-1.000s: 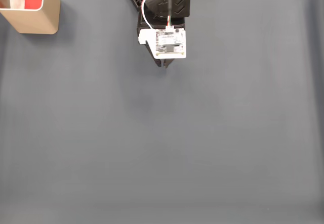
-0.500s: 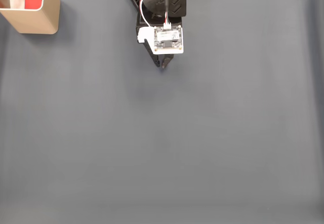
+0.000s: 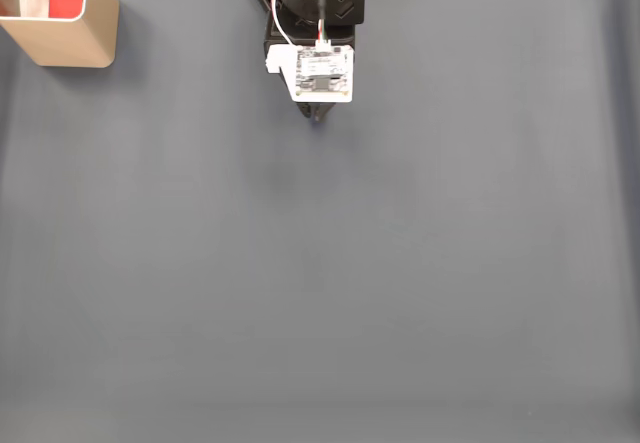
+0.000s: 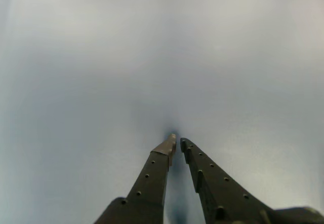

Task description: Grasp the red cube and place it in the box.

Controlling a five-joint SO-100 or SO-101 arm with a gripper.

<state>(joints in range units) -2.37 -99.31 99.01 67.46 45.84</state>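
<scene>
In the fixed view we find the red cube already sitting inside the box, at the top left corner of the picture, so we judge the placing done. Something white lies beside it in the box, too cropped for us to identify. The box stands on the grey table, well apart from the arm.

The relation that matters now: the box and cube lie far to the left of the gripper as the fixed view shows it, and a little further toward the top edge. The gripper hangs near the arm's base at top centre, its tips pointing down toward the bare table surface below it.

In the wrist view the gripper shows its jaws drawn almost together, a thin sliver of gap between the tips (narrow enough that we count them as closed), and nothing is pinched between them. They touch no object; whether the tips graze the table we cannot tell, though a small dark shadow sits right under them.

We judge no further grasp is needed.
</scene>
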